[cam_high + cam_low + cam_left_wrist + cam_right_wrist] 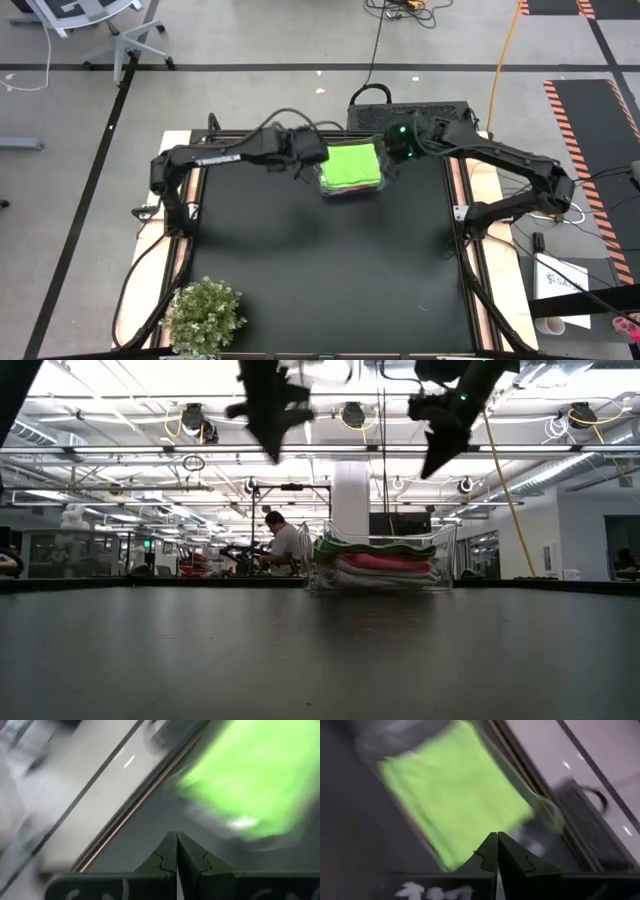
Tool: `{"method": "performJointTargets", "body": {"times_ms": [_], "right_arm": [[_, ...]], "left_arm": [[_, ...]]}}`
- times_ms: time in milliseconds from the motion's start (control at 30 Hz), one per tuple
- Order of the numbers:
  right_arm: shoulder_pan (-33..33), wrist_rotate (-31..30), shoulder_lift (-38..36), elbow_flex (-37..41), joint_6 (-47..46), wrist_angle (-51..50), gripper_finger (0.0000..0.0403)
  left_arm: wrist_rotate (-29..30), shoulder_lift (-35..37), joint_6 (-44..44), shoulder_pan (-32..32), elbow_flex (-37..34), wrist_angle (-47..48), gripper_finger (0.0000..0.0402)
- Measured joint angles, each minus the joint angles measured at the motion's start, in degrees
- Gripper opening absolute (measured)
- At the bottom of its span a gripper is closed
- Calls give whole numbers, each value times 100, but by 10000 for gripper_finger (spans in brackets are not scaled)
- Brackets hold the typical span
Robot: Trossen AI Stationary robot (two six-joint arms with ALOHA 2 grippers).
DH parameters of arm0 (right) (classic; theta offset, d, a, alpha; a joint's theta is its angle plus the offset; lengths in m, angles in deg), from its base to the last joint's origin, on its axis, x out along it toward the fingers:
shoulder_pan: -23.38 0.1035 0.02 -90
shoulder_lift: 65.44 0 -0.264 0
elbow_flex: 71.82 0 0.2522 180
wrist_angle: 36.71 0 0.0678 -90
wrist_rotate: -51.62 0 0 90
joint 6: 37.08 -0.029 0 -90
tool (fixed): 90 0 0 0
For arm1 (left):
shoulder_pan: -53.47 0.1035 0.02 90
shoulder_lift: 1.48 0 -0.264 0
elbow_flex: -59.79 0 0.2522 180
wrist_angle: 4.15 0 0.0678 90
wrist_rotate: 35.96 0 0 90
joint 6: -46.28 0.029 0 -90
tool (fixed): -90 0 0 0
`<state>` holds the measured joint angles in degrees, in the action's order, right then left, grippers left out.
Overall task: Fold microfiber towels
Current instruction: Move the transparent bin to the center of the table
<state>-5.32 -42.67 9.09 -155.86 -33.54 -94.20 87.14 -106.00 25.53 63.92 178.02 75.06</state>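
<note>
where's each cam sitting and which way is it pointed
High view: overhead, straight down on the table; both arms flank the clear bin.
Low view: table height, level across to the bin; arms hang from above.
Left wrist view: on the left arm, past its shut left claw.
Right wrist view: same, right claw shut.
All share the lime green towel.
</note>
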Motion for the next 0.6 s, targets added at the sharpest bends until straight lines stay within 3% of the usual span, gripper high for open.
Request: {"method": "performJointTargets", "body": {"times_ms": [67,200,300,467,600], "right_arm": [[-179,-168,-70,-1,1,-268,0],[-631,-165,-69,178,4,-544,0],[-1026,-168,-57,533,13,-412,0],[-1680,-128,-58,1285,75,-4,0],[-2027,480,-58,1930,-96,619,0]], "left_arm": [[72,-133,-512,275,0,661,2],[-653,-336,-818,801,-157,957,2],[-1194,-316,-718,1116,-490,468,2],[-1472,-328,-514,1430,-887,135,1],[-1866,-316,-518,1515,-1322,-568,1]]}}
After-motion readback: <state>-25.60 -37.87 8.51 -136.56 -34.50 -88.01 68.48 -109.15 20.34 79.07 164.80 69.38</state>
